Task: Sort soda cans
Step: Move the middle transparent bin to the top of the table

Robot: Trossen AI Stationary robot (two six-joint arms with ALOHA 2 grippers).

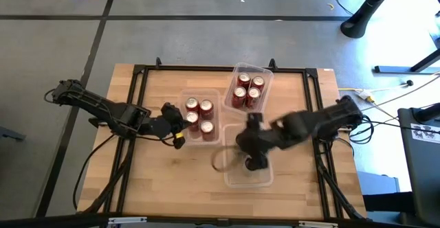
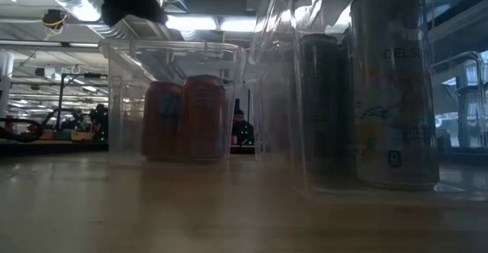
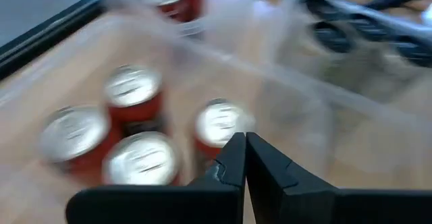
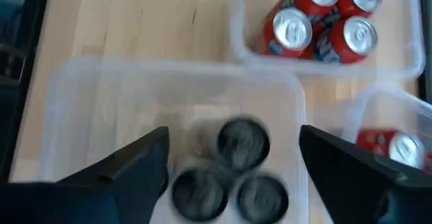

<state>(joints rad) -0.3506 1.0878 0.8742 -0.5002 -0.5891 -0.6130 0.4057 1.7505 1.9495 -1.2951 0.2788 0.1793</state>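
Currently the wooden tabletop [image 1: 158, 180] carries three clear bins. Far bin [image 1: 265, 73]: four red cans [image 1: 247, 89], upright, silver tops, packed two by two. Middle bin [image 1: 216, 140], left of centre: four more red cans [image 1: 199, 116] in the same arrangement, standing at its far end. Near bin [image 1: 247, 180]: four dark cans [image 4: 236, 173], upright, grey tops, clustered and touching one another.

From table height, the red cans [image 2: 183, 118] show a blue patch on the label; a pale grey can [image 2: 393, 85] with faint printed lettering stands beside a darker one [image 2: 320, 104], both behind clear bin walls.

Left tool [image 3: 244, 163]: fingers pressed together, holding nothing, poised just above the near edge of the middle bin, with the four red tops right beyond its tips. In the overhead view it sits at that bin's left side [image 1: 175, 128].

Right tool [image 4: 233, 160]: fingers spread wide, one on either side of the dark cluster, above the near bin. No can is gripped; the fingers stand clear of the cans. Overhead, the arm's head covers most of that bin [image 1: 256, 152].
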